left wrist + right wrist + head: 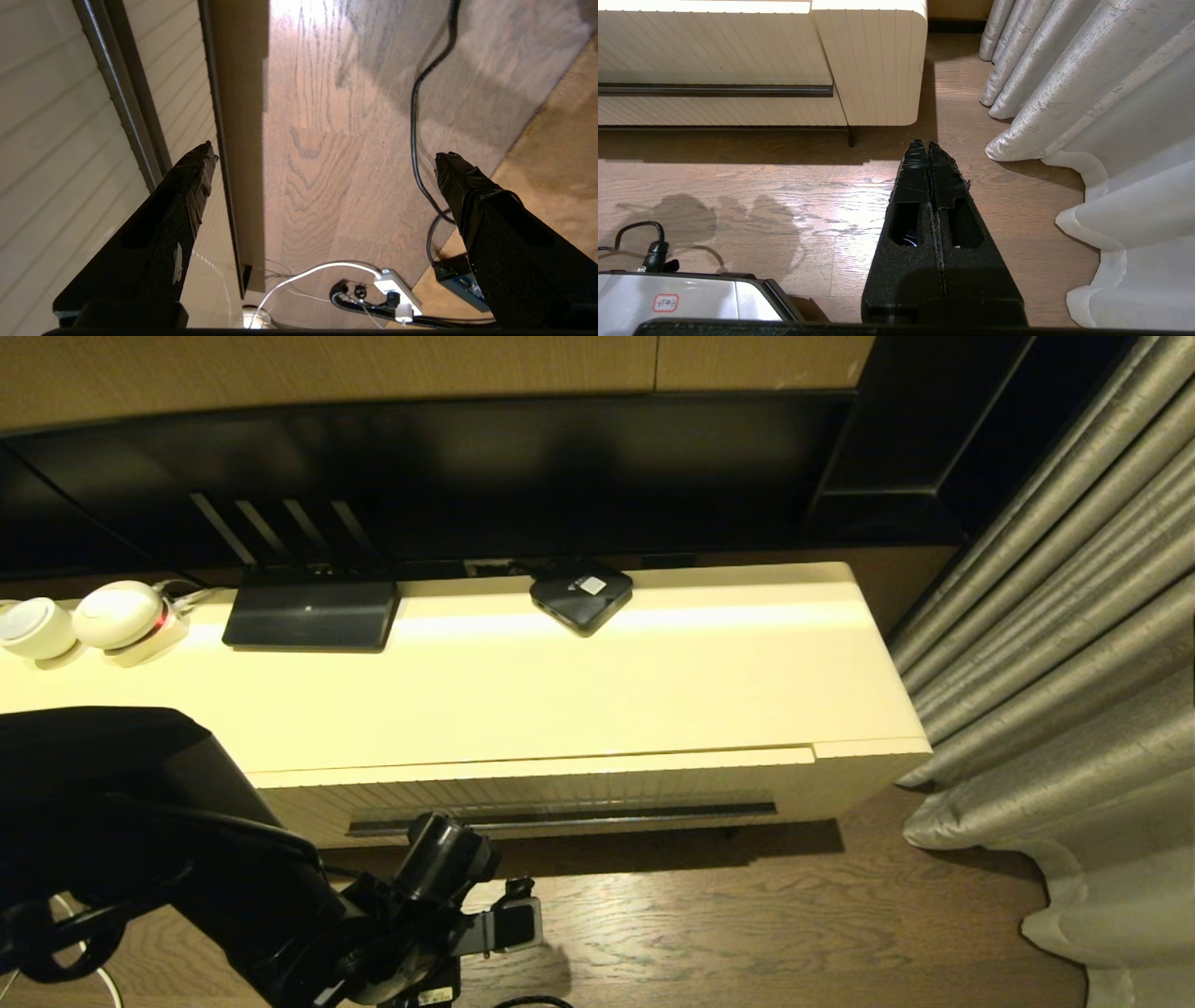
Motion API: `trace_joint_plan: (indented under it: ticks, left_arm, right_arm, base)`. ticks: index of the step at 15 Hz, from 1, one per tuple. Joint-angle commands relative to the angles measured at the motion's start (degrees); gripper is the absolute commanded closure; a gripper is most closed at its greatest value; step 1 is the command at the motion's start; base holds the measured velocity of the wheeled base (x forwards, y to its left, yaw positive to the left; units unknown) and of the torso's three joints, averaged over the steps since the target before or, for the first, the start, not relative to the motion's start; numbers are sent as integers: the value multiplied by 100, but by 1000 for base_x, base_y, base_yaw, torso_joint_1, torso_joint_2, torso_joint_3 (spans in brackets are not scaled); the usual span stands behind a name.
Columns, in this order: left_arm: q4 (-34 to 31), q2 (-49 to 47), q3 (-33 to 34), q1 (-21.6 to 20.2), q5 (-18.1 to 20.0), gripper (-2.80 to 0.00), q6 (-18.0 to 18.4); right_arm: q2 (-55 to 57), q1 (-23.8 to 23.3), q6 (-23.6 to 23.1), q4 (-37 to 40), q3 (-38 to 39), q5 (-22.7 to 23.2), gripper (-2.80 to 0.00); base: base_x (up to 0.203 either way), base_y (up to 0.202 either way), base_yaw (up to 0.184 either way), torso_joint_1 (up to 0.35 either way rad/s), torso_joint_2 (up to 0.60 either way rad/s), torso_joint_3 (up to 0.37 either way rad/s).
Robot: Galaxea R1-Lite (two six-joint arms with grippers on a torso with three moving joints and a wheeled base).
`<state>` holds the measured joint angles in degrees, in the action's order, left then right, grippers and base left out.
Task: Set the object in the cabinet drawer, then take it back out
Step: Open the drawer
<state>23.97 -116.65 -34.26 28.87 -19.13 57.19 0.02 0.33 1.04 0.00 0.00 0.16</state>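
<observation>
Low, the spread left tool [322, 158] hangs over wood floor [747, 915] beside the cabinet drawer [560, 793] (shut).

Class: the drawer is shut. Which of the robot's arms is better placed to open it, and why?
Left. The left gripper has its jaws wide open beside the drawer and its handle slot. The right gripper is shut, back over the floor.
</observation>
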Motion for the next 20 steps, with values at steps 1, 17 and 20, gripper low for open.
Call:
trace_joint_plan:
  ticks: [1,17,20]
  left_arm:
    - [20,-99,-104,-61,-12,-280,51]
    - [477,-789,-677,-274,4,-280,108]
    - [482,-807,-833,-311,5,-280,157]
  right_arm:
    - [6,2,2,-3,0,1,0]
    - [6,2,2,0,0,1,0]
    - [6,2,2,0,0,1,0]
  base:
    - [0,0,0,0,0,0]
    - [0,0,0,0,0,0]
    - [0,0,0,0,0,0]
